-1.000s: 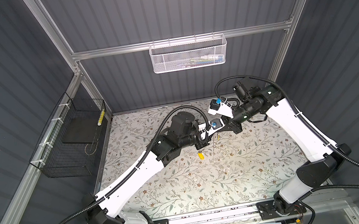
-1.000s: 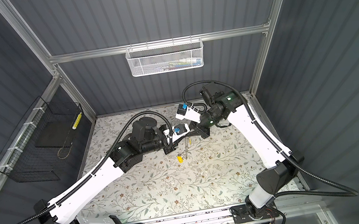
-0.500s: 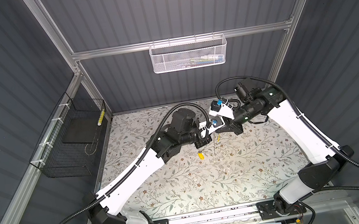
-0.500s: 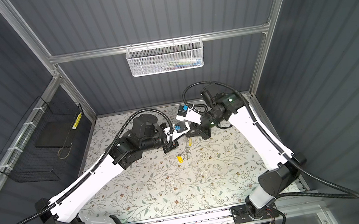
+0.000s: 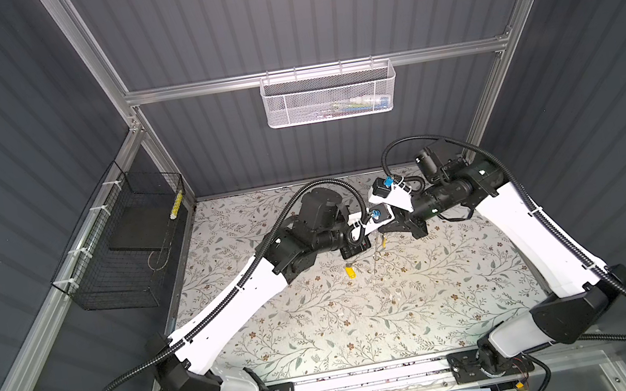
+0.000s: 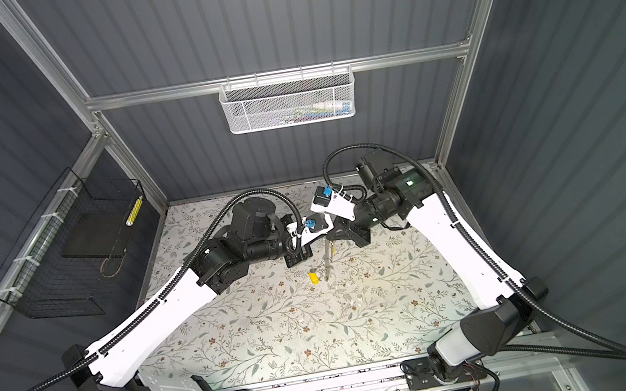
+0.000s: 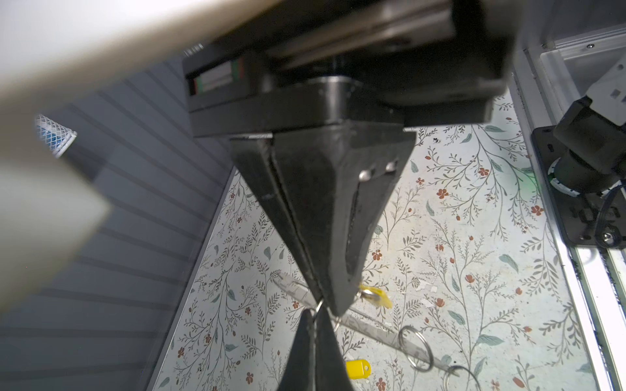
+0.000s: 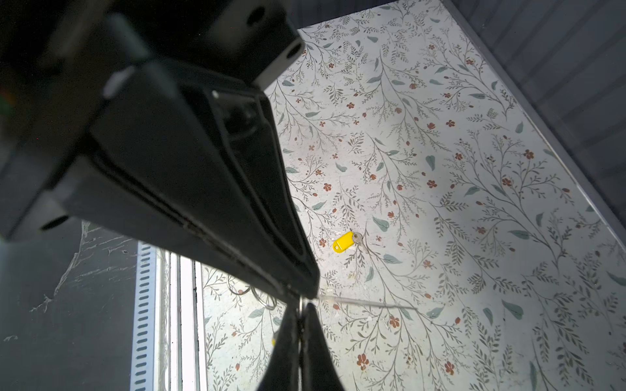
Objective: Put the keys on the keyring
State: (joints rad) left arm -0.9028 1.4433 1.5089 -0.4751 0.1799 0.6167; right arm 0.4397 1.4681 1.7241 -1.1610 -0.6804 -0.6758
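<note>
Overhead, floral tabletop (image 5: 323, 329), grey ribbed walls (image 5: 318, 15), white mesh basket (image 5: 289, 107); left fingers (image 7: 305, 338) closed, right fingers (image 8: 288, 338) closed, grasp unclear.

Left hand (image 5: 368, 242) and right hand (image 5: 383, 234) meet tip to tip above the surface (image 5: 321, 321); one yellow key (image 5: 384, 242) dangles at the right; a second key (image 5: 351, 271) lies nearby.

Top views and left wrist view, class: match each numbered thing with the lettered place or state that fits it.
1. loose yellow key tag
2. white mesh basket
3. black wire basket
4. left hand

a. fixed along the left side rail
b. shut, fingers together
c. lying on the floral table
d. hanging on the back rail

Pairs: 1-c, 2-d, 3-a, 4-b
</note>
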